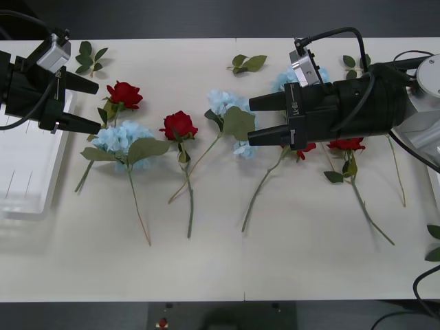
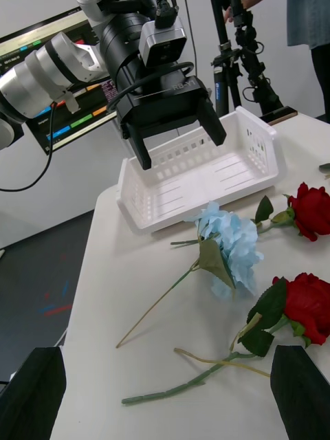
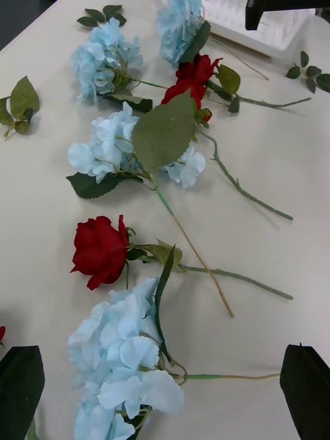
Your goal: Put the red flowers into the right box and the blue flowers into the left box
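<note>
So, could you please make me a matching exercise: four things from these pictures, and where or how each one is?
Things:
1. left gripper
2. right gripper
3. left box
4. green leaf sprig

Places or states:
A. open, over the middle blue flower
B. lying near the far edge of the table
C. open, between the left box and the leftmost red rose
D. at the left end of the table, no flower inside

Pairs: 1-C, 2-A, 3-D, 4-B
</note>
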You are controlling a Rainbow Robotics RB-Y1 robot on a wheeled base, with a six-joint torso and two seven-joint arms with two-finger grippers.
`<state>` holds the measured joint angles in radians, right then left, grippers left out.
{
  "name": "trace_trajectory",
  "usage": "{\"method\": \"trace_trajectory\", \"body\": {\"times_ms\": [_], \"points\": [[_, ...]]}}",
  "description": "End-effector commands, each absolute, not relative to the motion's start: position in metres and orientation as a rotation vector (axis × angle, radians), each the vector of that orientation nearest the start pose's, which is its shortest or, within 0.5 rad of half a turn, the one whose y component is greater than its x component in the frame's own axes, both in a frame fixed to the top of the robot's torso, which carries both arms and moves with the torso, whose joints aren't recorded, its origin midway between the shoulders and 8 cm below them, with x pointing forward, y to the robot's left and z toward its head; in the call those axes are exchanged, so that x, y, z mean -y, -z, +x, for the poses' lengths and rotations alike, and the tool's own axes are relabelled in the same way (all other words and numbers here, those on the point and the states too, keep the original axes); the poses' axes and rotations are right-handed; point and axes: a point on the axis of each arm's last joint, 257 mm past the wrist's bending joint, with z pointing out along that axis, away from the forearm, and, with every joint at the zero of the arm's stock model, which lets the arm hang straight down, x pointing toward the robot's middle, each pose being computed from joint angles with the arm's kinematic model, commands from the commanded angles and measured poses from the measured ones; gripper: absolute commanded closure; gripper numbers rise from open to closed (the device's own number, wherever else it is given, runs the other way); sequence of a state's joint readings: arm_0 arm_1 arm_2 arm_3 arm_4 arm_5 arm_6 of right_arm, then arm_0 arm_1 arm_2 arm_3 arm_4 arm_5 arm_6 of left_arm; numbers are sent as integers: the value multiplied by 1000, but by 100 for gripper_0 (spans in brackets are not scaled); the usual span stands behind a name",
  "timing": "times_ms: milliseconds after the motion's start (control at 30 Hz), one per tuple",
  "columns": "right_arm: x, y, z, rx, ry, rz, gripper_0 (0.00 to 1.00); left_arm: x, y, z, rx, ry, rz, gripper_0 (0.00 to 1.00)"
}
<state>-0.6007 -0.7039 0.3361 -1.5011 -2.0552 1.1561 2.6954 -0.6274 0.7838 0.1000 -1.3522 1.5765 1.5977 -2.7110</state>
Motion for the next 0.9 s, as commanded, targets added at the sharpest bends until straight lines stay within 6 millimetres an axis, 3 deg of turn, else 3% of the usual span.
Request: {"method": "trace_trajectory", "body": {"times_ms": [33,100,900], "points": [[29,67,435,-1388,-1048,-1294,7,-232,76,489,-1719,508,1426,0],[29,67,435,-1388,-1048,-1294,0,-232,76,489,-1719,508,1426,0],[29,67,435,-1388,-1048,-1294,0,-232,76,489,-1719,508,1426,0]]}}
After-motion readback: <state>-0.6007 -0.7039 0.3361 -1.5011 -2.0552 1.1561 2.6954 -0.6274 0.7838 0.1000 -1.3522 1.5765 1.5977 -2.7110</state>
